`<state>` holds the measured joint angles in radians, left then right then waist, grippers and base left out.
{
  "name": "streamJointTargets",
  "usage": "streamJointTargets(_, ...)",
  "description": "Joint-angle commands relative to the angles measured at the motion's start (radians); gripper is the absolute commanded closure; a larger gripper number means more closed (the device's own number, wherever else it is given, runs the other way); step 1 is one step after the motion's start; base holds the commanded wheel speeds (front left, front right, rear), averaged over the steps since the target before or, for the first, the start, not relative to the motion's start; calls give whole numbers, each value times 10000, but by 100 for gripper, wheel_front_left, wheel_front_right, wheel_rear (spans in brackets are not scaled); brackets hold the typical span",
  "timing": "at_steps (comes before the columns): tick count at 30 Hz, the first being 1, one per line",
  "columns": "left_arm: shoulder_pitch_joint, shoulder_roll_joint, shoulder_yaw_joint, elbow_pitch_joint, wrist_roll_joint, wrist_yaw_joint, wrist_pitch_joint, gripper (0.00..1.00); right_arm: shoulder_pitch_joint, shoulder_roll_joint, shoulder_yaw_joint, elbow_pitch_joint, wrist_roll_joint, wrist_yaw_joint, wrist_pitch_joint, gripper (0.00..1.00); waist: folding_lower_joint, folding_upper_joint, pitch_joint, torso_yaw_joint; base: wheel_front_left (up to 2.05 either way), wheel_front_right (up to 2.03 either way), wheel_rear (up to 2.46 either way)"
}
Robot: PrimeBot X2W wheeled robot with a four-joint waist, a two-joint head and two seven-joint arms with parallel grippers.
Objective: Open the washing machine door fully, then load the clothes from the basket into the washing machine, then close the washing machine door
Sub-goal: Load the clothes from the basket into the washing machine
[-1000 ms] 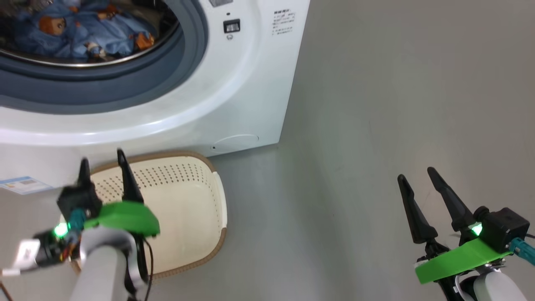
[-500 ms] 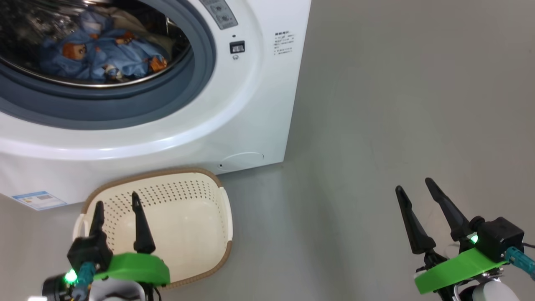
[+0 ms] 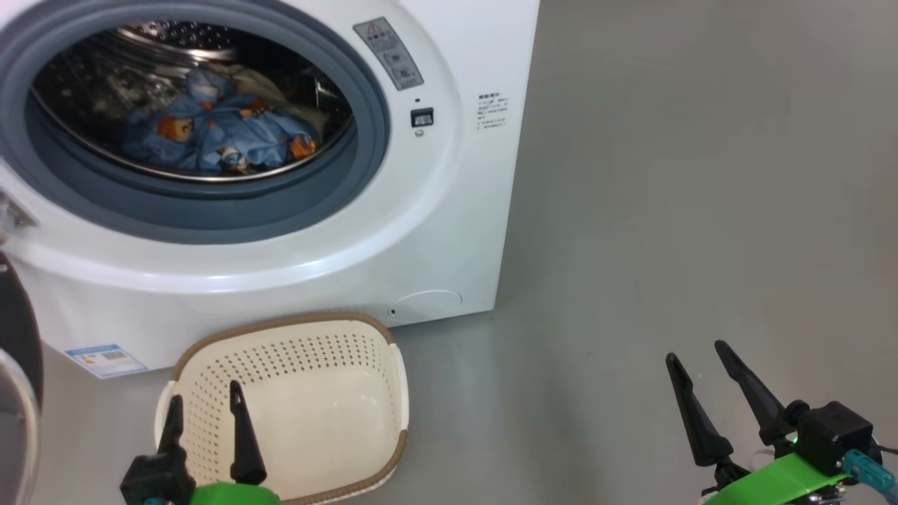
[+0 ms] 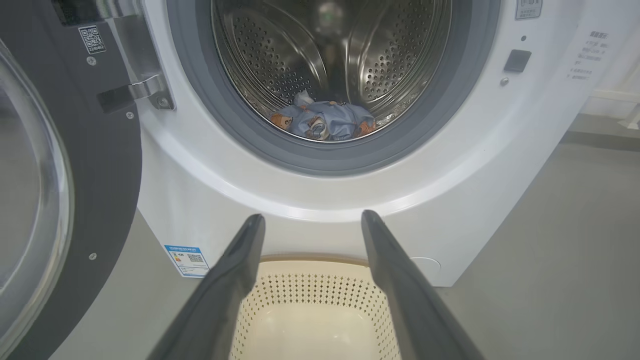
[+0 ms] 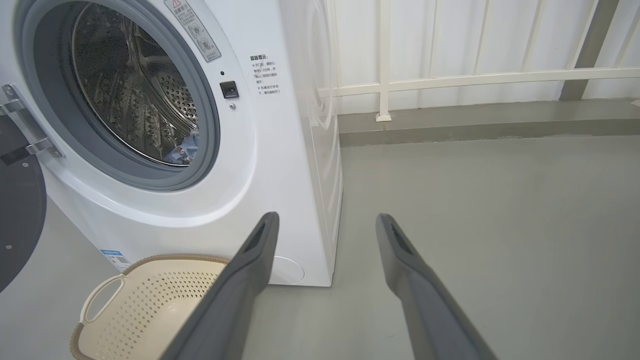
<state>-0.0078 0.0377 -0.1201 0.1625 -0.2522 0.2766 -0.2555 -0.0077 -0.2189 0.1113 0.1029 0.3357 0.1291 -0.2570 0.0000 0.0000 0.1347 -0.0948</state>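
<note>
The white washing machine (image 3: 435, 210) stands with its door (image 4: 60, 200) swung open to the left. Light blue clothes (image 3: 210, 133) with orange bear prints lie inside the steel drum (image 4: 330, 55), also seen as clothes (image 4: 325, 121) in the left wrist view. The cream basket (image 3: 365, 358) sits on the floor in front of the machine with nothing in it. My left gripper (image 3: 205, 396) hovers open over the basket's near side, holding nothing. My right gripper (image 3: 698, 354) is open over bare floor to the right, also holding nothing.
Grey floor (image 3: 666, 210) spreads to the right of the machine. A white railing (image 5: 450, 80) and a low grey curb (image 5: 475, 130) run behind it. The open door's black rim (image 3: 17, 330) reaches in at the head view's left edge.
The head camera has tilted up, so more of the drum shows. My left gripper has dropped lower in the view, over the basket's near side. The right gripper has barely moved.
</note>
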Motion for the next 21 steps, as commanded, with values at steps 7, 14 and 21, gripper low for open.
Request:
streamJointTargets(7,184,126,473,-303,19,-189,-62,0,161,-74,354,-203,-198,16,-48,0,0,0,-482,140,0,0,0)
streamJointTargets(14,296,126,649,-376,-31,-259,-63,0,278,-85,465,-187,-257,16,-48,0,0,0,-736,157,0,0,0)
streamJointTargets(21,294,126,710,-410,-13,-331,-63,0,262,-122,527,-214,-285,16,-48,0,0,0,-803,149,0,0,0)
